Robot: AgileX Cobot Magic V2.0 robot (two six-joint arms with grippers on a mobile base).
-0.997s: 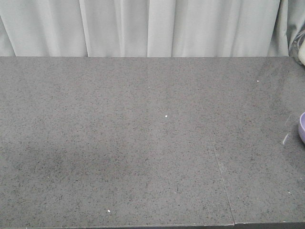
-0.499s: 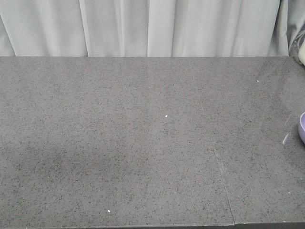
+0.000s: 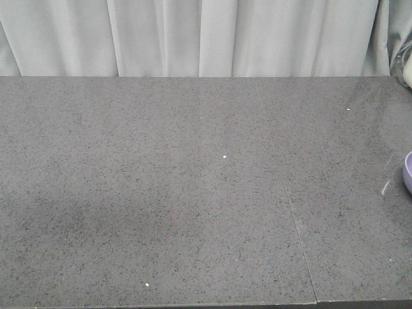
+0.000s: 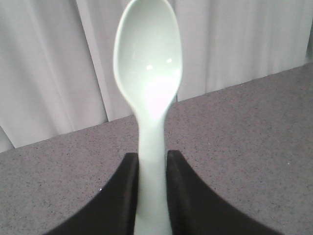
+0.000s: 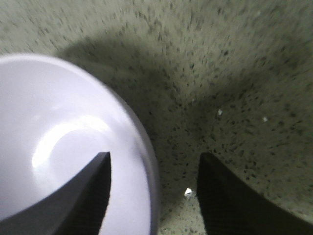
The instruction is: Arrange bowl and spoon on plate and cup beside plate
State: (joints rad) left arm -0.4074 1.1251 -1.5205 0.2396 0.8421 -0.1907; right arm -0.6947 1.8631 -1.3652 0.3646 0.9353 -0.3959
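grey speckled tabletop [image 3: 193, 193], white curtain [image 3: 193, 38] behind; spoon [image 4: 149, 73] in l hand [image 4: 152, 157]

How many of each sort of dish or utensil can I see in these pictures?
spoon: 1, pale mint, pinched in the left claw
bowl: 1, lavender; a sliver of it also shows at the right edge of the front view
Plates: 0 in view
Cups: 0 in view
Total: 2
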